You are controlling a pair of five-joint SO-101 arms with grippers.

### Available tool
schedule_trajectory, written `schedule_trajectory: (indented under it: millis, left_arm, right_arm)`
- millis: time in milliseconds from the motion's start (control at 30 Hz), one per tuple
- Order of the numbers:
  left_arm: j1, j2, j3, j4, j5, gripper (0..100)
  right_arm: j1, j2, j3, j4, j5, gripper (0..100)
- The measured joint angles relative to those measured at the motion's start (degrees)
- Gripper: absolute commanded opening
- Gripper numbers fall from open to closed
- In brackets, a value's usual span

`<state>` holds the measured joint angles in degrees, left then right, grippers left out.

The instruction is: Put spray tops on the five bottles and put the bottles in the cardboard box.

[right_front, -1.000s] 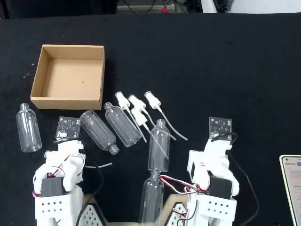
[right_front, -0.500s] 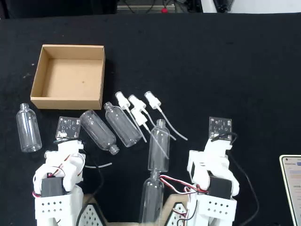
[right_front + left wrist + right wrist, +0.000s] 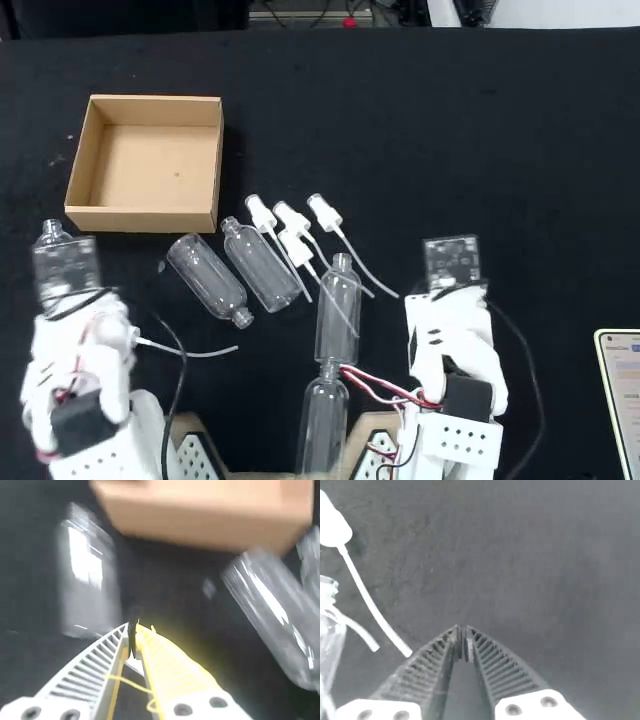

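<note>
Several clear bottles lie on the black table: one at the far left (image 3: 50, 236), two side by side (image 3: 207, 278) (image 3: 260, 265), and two end to end at centre (image 3: 338, 305) (image 3: 322, 420). Several white spray tops (image 3: 292, 218) lie beside them. The cardboard box (image 3: 84, 140) stands empty at the back left. My left arm (image 3: 75, 370) covers part of the far-left bottle. My left gripper (image 3: 133, 628) is shut, just short of that bottle (image 3: 90, 575), with the box (image 3: 205, 510) beyond. My right gripper (image 3: 463, 631) is shut and holds nothing, beside a spray top (image 3: 332, 527).
Another white spray top lies on the cloth by the left arm. A tablet edge (image 3: 620, 400) shows at the front right. The right arm (image 3: 455, 340) sits right of the centre bottles. Bare cloth stretches across the back and right of the table.
My left arm has swung left and lifted over the far-left bottle. My right arm has shifted slightly left and forward. Bottles and spray tops have not moved.
</note>
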<state>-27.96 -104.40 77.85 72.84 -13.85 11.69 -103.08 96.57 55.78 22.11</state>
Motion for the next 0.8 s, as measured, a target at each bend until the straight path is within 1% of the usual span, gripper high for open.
schedule_trajectory:
  millis: [33, 100, 200, 267, 400, 500, 567, 700, 800]
  left_arm:
    - [-1.58, 0.00, -2.90, 0.00, 0.00, 4]
    - [-4.22, -0.18, -7.91, 0.00, -0.53, 9]
    - [-7.47, -0.26, -13.27, 0.00, -4.22, 20]
    - [-8.62, -0.26, -14.86, 0.00, -5.01, 24]
    - [-11.25, -0.26, -16.35, 0.00, -5.54, 19]
    - [-13.27, -0.26, -16.97, -0.26, -5.54, 19]
    - [-14.51, 1.23, -17.49, -0.88, -5.54, 19]
    - [-16.88, 10.29, -19.08, -2.11, -5.54, 19]
    - [-16.97, 21.27, -22.33, -2.11, -5.63, 19]
  right_arm:
    - [0.00, 0.00, 0.00, -0.88, 2.20, 1.3]
    - [0.00, 0.00, 0.00, -1.67, 5.10, 1.3]
    - [0.09, 0.00, -2.99, -1.76, 6.68, 1.3]
    - [0.09, 0.00, -6.51, -1.41, 6.95, 1.3]
    - [0.09, 0.00, -16.26, 1.05, 6.95, 1.3]
    - [0.09, 0.00, -24.62, 3.69, 6.95, 1.3]
    - [0.09, 0.00, -29.89, 5.45, 7.03, 3.4]
    - [-0.18, 0.00, -38.68, 9.05, 7.03, 11.6]
    - [-4.04, 0.00, -42.29, 12.31, 7.03, 11.9]
